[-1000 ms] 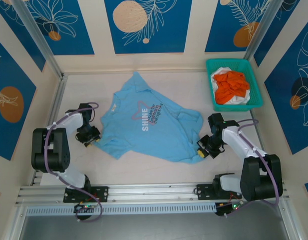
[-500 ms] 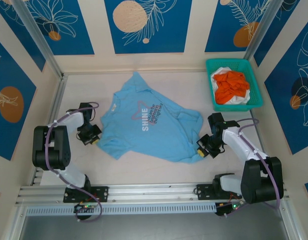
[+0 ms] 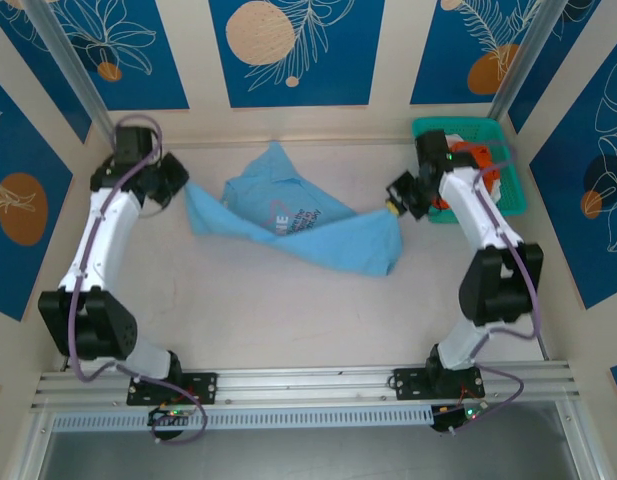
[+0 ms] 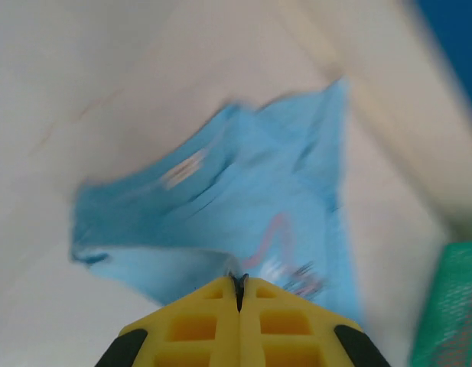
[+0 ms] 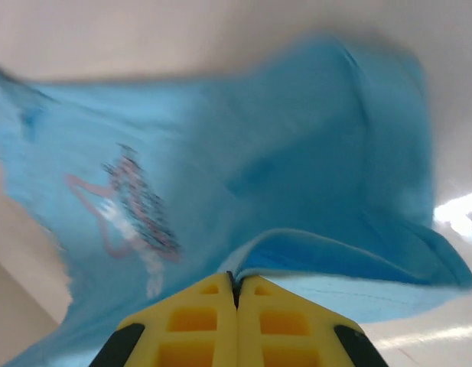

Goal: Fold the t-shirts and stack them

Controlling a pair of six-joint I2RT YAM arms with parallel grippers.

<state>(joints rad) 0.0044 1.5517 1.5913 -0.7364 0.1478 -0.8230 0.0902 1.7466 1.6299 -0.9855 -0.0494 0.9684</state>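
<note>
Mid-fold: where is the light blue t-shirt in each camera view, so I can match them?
Top external: light blue t-shirt far centre of table, between left tool and right tool.
Left wrist: mid-frame, beyond the left tool.
Right wrist: across the frame, beyond the right tool.
Shared landmark: its chest print.

Left arm (image 3: 100, 235) stretched to the far left, right arm (image 3: 480, 225) to the far right; left gripper (image 3: 178, 186) and right gripper (image 3: 394, 199) face inward, jaws pressed together.
</note>
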